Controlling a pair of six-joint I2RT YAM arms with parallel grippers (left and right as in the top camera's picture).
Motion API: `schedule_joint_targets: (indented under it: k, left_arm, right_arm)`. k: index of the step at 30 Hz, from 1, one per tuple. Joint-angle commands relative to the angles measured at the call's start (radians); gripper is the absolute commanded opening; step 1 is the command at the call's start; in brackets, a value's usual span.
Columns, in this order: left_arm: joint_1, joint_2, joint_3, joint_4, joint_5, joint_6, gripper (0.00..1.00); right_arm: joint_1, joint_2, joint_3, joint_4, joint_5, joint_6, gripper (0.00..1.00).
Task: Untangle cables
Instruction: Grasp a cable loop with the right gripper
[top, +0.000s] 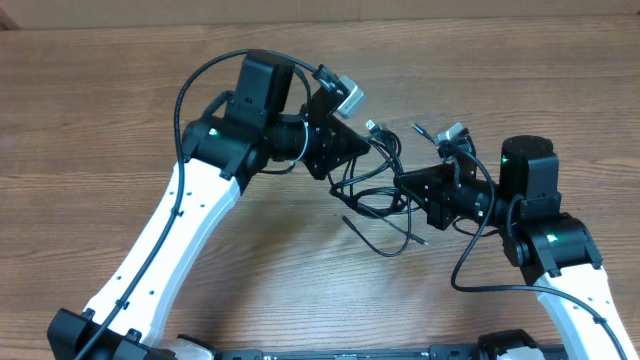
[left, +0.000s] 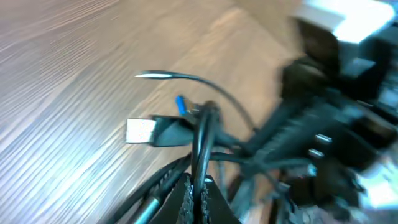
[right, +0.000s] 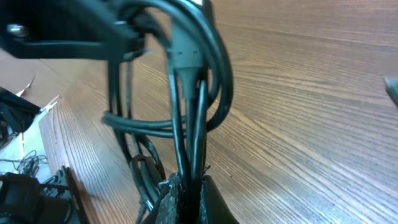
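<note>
The cables (top: 385, 200) hang in a loose knot between the two arms, held up clear of the bench (top: 100, 90). They look light, limp and springy, likely to drag their neighbours along, so a hold on a single strand near a plug seems best. The left gripper (left: 199, 188) is clamped on one strand, and the right gripper (right: 186, 194) on several.

Even bright light, faint shadows on wooden table (top: 90, 90), overhead view sharp, left wrist view motion-blurred, right wrist view's cables (right: 186, 93) slightly soft
</note>
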Motion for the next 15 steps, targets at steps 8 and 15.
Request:
schedule_joint_targets:
  k: [8,15]
  left_arm:
    - [0.005,-0.029,0.033,0.010,-0.355,-0.275,0.04]
    - [0.005,-0.028,0.032,-0.011,-0.355,-0.275,0.04]
  right_arm:
    - [0.001,-0.116,0.031,-0.032,-0.022,0.003,0.04]
    - [0.001,-0.197,0.031,0.008,-0.093,0.029,0.04]
